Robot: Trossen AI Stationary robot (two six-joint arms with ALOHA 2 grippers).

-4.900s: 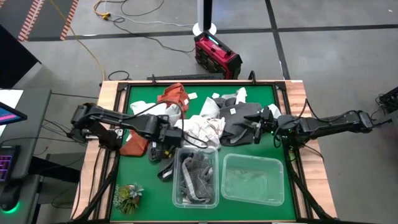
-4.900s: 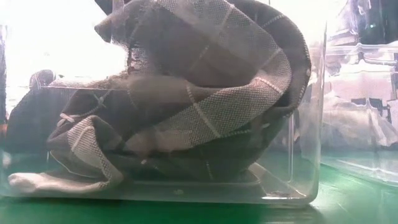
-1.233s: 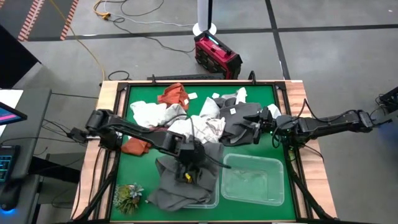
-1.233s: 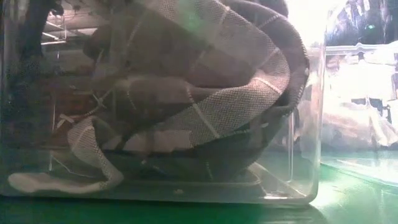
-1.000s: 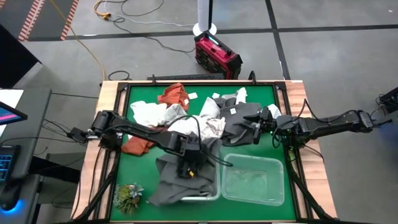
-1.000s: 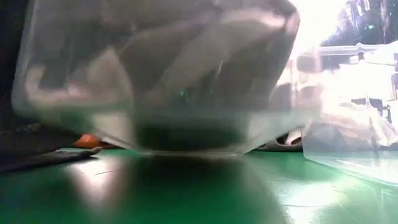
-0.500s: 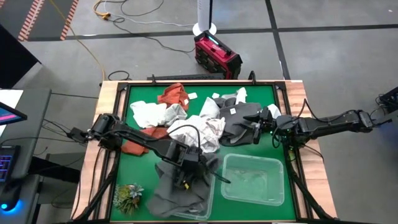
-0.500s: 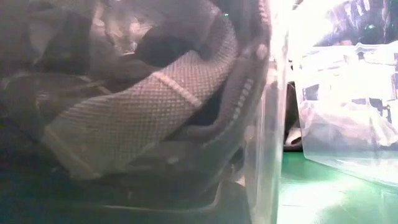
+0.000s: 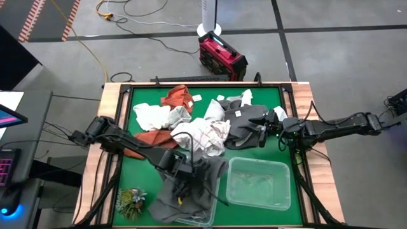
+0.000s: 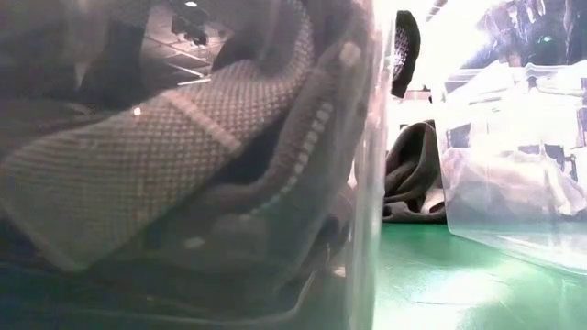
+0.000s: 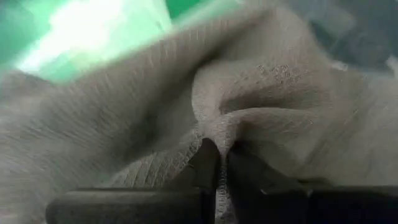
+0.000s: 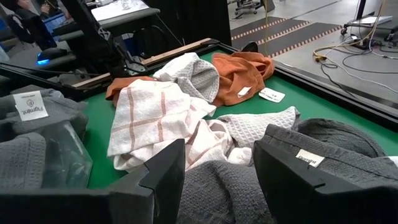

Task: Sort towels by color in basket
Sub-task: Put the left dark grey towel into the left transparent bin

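A large grey towel [image 9: 194, 191] lies draped over the left clear bin [image 9: 211, 215], which holds a patterned grey towel [image 10: 165, 147]. My left gripper [image 9: 180, 170] is above that bin's middle, shut on the draped towel [image 11: 124, 130]. My right gripper [image 9: 262, 135] hovers open over the dark grey towels [image 9: 245, 124] at the table's right; its fingers [image 12: 161, 174] touch nothing. More towels lie in a pile at the far side: a white one with orange checks [image 9: 205, 133], rust ones [image 9: 178, 98] and light ones [image 9: 156, 116]. My left gripper pinches a raised fold [image 11: 217, 127] of the grey towel between its two shut fingers [image 11: 205, 168]. They come slanting down from the table's left. The cloth rises to a peak at the fingers; the rest spreads over the bin and down to the table.
A second clear bin [image 9: 257, 184] stands to the right of the first, near the front edge. A green plant tuft [image 9: 130, 202] sits at the near left corner. A raised black rim [image 9: 108, 95] runs round the green mat.
My left gripper, shut on the grey towel, has moved toward the table's near edge, rolling its wrist. The towel has been dragged with it, and the left bin beneath has slid toward the near edge, closer to the low camera.
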